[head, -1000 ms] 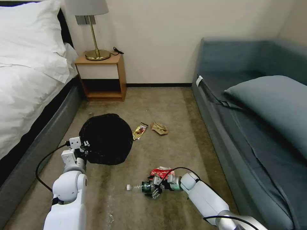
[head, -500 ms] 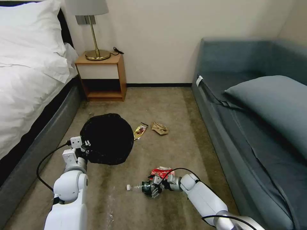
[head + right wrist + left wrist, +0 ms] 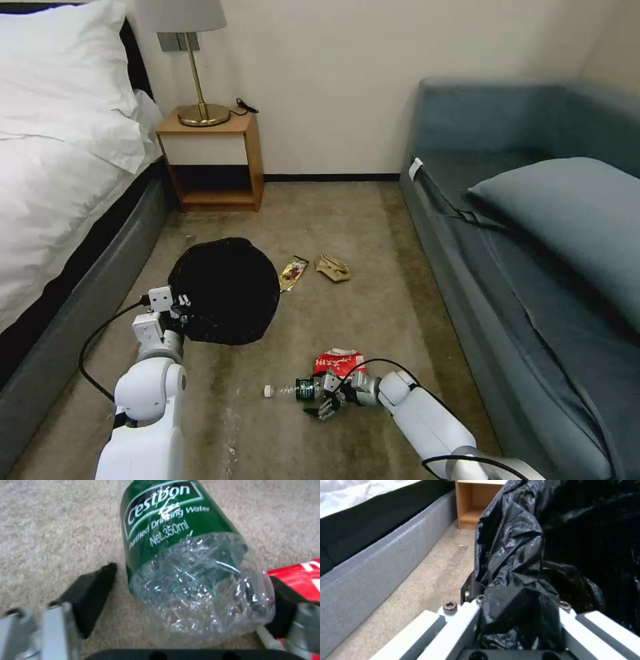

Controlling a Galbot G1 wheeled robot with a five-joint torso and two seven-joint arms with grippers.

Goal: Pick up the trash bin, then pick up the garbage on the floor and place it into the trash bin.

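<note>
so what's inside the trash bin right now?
Only black liner shows in the trash bin, held at the rim by the left gripper. Its dark bottom is unreadable. Bottle lies on carpet.

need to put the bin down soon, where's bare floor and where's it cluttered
Bare carpet lies between the nightstand and the trash bin, and beside the sofa. Crowded: the right gripper straddles the bottle by the red packet; the gold wrapper and paper wad lie beside the bin.
</note>
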